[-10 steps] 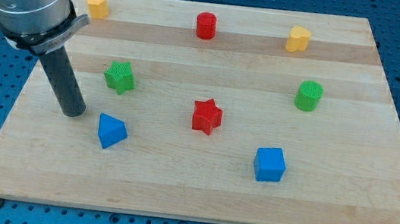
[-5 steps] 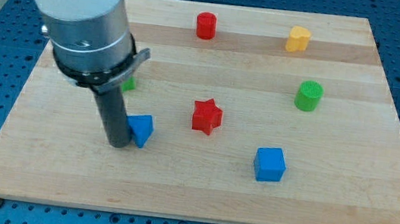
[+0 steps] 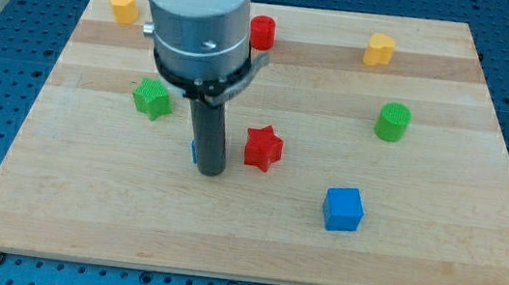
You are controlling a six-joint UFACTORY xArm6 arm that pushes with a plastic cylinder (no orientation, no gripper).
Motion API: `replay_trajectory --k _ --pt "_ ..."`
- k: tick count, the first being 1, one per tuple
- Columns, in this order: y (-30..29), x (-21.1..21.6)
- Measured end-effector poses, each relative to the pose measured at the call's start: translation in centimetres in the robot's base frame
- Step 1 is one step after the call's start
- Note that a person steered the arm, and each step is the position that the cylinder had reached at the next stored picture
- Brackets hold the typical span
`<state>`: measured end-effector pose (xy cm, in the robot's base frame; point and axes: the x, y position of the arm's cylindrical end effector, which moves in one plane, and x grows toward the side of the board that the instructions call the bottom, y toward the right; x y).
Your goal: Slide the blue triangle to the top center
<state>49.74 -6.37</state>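
The blue triangle (image 3: 194, 151) is almost fully hidden behind my rod; only a thin blue sliver shows at the rod's left side, near the board's middle. My tip (image 3: 209, 170) rests on the board right at that block, just left of the red star (image 3: 262, 148). The red cylinder (image 3: 263, 32) stands at the top centre, partly behind the arm's body.
A green star (image 3: 152, 99) sits at the left, a green cylinder (image 3: 392, 122) at the right, a blue cube (image 3: 343, 209) at the lower right. A yellow block (image 3: 124, 6) is at the top left, a yellow heart (image 3: 379, 50) at the top right. The wooden board (image 3: 474, 257) ends in edges all round.
My rod swept from the board's left toward the middle, pushing the blue triangle rightward and slightly up. The triangle is now mostly hidden behind the rod, close to the red star.
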Motion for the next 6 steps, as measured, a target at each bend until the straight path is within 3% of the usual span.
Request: replay_trajectory --k 2,6 --pt "-1.9 -5.4" --pt "-5.5 -5.6"
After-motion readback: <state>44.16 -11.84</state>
